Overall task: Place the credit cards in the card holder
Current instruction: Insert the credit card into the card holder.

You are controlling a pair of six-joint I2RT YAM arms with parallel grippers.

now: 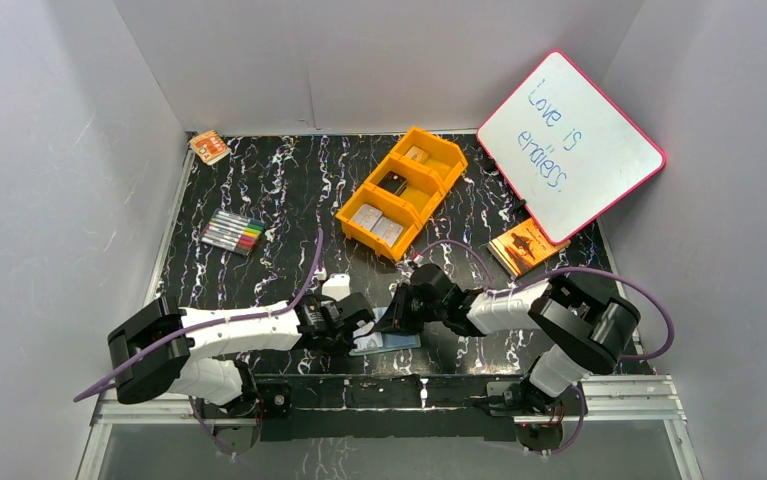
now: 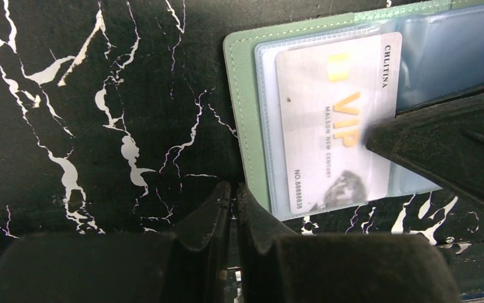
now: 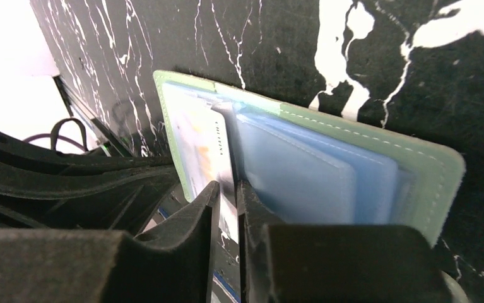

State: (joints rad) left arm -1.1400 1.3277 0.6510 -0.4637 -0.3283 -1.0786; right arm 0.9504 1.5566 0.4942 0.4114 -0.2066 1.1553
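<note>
The card holder (image 1: 399, 342) lies open near the table's front edge, a grey-green wallet (image 2: 242, 95) with pale blue clear pockets (image 3: 296, 170). A silver-grey VIP credit card (image 2: 334, 120) sits mostly inside the leftmost pocket. My right gripper (image 3: 228, 189) is shut on that card's edge (image 3: 225, 158), and it shows at the wallet in the top view (image 1: 391, 322). My left gripper (image 2: 233, 192) is shut and empty, its tips at the wallet's left edge (image 1: 359, 322). More cards lie in the orange tray: silver (image 1: 377, 222), black (image 1: 392, 184), tan (image 1: 416, 154).
The orange three-compartment tray (image 1: 437, 150) stands behind the arms. Coloured markers (image 1: 231, 232) lie at the left and an orange packet (image 1: 209, 147) at the far left corner. A whiteboard (image 1: 569, 145) leans at the right, with a brown patterned packet (image 1: 526, 247) under it.
</note>
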